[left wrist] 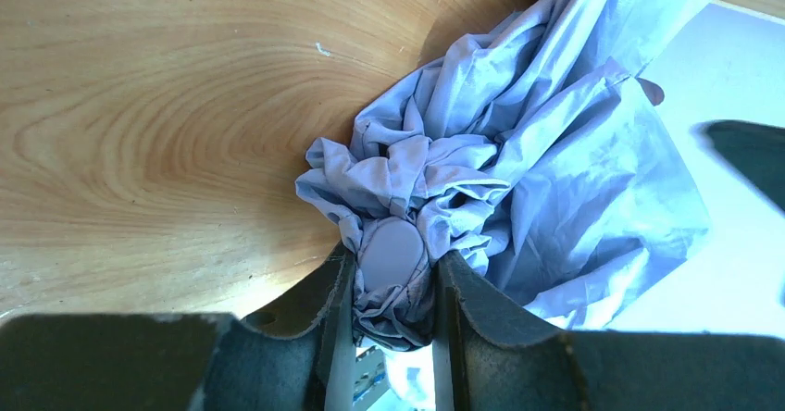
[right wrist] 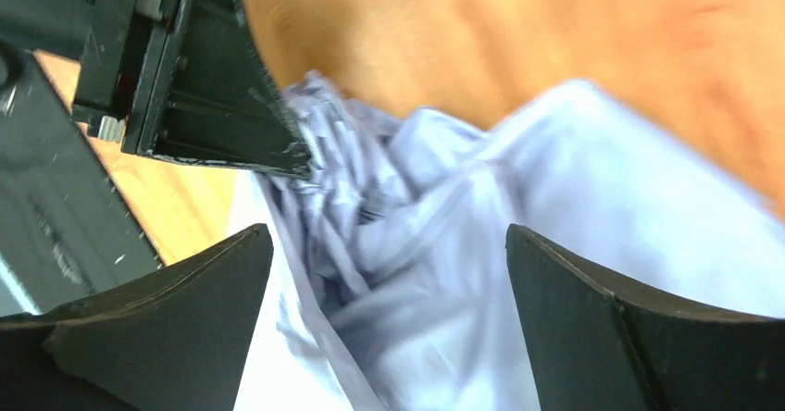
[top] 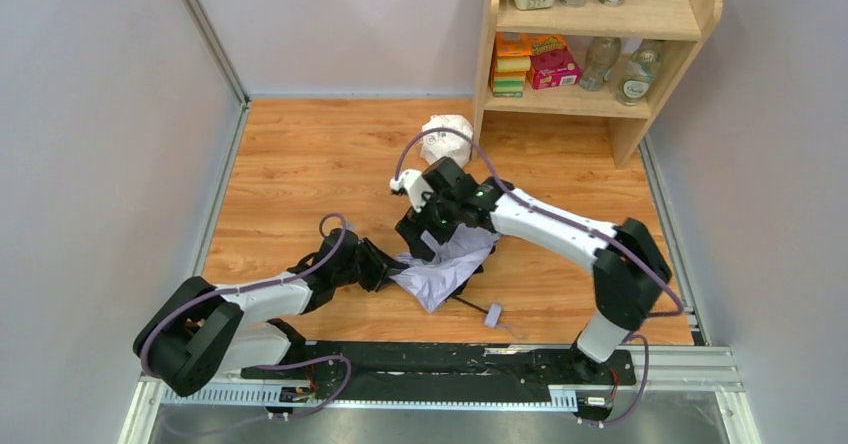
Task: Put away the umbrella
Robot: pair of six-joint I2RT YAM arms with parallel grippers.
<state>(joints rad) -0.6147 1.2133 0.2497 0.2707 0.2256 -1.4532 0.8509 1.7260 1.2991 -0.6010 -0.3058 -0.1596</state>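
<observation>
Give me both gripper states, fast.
Left gripper: closed on the umbrella, pinching its bunched canopy.
Right gripper: open, holding nothing, over the canopy.

You've little room at the umbrella [top: 445, 264]: L gripper [top: 385, 269] clamps its left end, R gripper [top: 430, 232] hangs wide-jawed just above it, the two nearly touching. Front-right approach is partly blocked by the handle [top: 493, 314] w/ thin shaft [top: 470, 306] near the base rail [top: 440, 359]. Table [top: 300, 164] left and back-left is open wood. Back-centre, a white lump [top: 447, 139] sits beside the shelf unit [top: 610, 114]; R arm [top: 560, 226] spans the right side.
</observation>
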